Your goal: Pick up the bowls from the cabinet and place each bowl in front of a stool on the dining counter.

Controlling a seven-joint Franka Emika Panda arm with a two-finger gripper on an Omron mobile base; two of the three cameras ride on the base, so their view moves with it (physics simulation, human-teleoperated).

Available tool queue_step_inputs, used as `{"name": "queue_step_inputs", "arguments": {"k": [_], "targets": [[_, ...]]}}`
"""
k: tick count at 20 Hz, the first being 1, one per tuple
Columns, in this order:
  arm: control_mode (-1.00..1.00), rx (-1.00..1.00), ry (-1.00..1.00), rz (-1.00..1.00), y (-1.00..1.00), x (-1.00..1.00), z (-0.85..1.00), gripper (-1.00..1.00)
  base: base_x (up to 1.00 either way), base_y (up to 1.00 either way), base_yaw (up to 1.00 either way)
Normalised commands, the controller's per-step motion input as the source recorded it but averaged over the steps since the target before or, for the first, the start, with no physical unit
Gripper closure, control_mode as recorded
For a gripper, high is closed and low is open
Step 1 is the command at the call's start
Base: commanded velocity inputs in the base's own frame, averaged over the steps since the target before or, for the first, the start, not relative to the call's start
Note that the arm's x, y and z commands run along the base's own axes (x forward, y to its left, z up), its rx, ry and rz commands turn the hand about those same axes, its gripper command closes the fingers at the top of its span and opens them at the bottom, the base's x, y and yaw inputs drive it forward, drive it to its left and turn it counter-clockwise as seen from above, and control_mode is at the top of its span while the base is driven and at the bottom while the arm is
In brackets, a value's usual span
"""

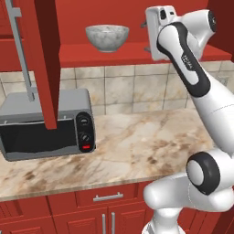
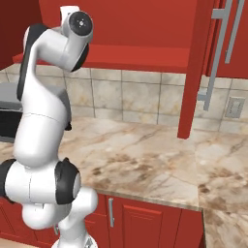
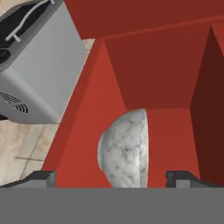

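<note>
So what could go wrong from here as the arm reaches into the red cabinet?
The gripper is open either side of the rounded grey-white marbled bowl, which may slip on closing. The open red cabinet door hangs over the grey toaster oven, so a wide swing out might hit either.

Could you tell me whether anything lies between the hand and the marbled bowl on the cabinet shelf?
Nothing: in the hand view, the marbled bowl shows right between the open fingertips.
</note>
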Motion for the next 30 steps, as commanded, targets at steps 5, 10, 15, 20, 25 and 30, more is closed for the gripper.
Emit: {"name": "queue_step_inputs", "arguments": {"k": [5, 10, 15, 20, 25, 30], "targets": [[-1.00, 0.00, 0.00, 0.00, 0.05, 0.50, -0.02, -1.00, 0.00, 0.00, 0.00], [-1.00, 0.00, 0.06, 0.00, 0.02, 0.50, 0.00, -1.00, 0.00, 0.00, 0.00], [-1.00, 0.00, 0.07, 0.00, 0.08, 0.51, 0.00, -1.00, 0.00, 0.00, 0.00], [-1.00, -0.01, 0.05, 0.00, 0.13, 0.44, 0.00, -1.00, 0.00, 0.00, 0.00], [-1.00, 0.00, 0.04, 0.00, 0.12, 0.37, 0.00, -1.00, 0.00, 0.00, 0.00], [-1.00, 0.00, 0.03, 0.00, 0.13, 0.37, -0.07, -1.00, 0.00, 0.00, 0.00]]}}
